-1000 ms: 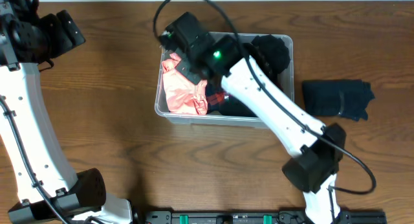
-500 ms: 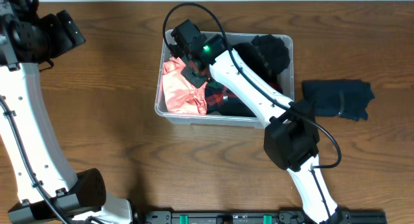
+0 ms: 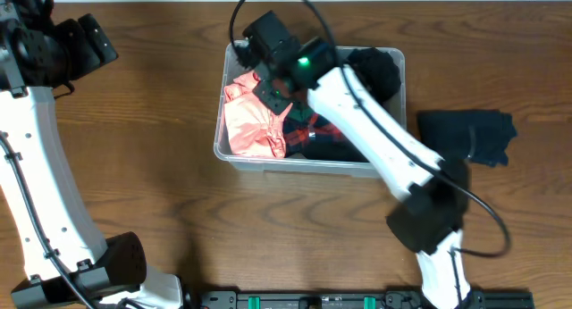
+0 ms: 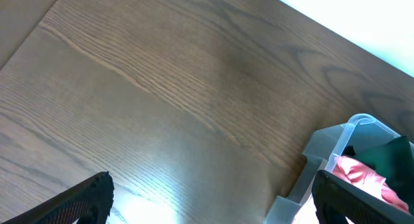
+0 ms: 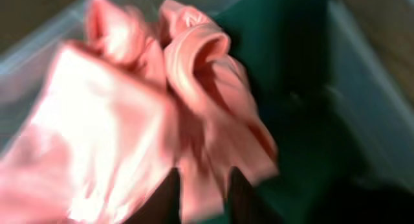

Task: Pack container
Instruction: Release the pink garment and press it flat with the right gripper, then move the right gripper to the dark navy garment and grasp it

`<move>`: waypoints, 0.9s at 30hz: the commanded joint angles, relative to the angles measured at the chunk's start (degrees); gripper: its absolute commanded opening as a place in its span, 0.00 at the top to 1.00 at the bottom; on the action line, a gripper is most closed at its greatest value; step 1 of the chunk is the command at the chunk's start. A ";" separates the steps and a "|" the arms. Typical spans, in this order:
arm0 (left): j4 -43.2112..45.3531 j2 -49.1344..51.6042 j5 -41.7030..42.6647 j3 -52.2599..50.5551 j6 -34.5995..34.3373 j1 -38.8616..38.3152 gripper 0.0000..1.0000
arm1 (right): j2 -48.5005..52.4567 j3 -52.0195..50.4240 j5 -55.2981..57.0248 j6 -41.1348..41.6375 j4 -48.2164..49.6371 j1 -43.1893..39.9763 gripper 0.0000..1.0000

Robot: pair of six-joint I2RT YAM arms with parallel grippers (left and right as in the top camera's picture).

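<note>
Your right tool (image 5: 202, 201) is opening just above the crumpled pink cloth (image 5: 129, 120) inside the clear rectangular plastic bin (image 3: 259, 162); your left tool (image 4: 213, 185) is spread wide.

- Container (image 3: 268, 164): clear, colourless plastic with a faint grey cast at the rim.
- Pink cloth (image 3: 250, 126), inside the container at its left end: plain salmon pink with a slight sheen.
- Checked cloth (image 3: 308, 126), inside the container near its middle: red and dark green plaid.
- Black cloth (image 3: 375, 72), in the container's far right corner: plain black.
- Folded cloth (image 3: 465, 135), on the table to the right of the container: plain, very dark navy to black.
- Table (image 3: 152, 104), under the container: mid-brown with wood grain.
- Right arm (image 3: 375, 121), over the container: white links, black joints, and one green light (image 3: 304, 62).
- Left arm (image 3: 31, 166), well left of the container: white link, black joints.
</note>
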 commanded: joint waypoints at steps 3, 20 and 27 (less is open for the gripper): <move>-0.02 0.22 -0.26 -0.13 -0.31 0.17 0.02 | -7.30 0.24 -0.39 3.13 -5.09 -2.51 0.37; -0.02 0.22 -0.26 -0.13 -0.31 0.17 0.02 | -11.67 -5.73 -3.65 16.61 -22.43 -36.28 0.01; -0.02 0.22 -0.26 -0.13 -0.31 0.17 0.02 | -11.67 -19.54 -0.92 16.55 -15.69 -44.54 0.01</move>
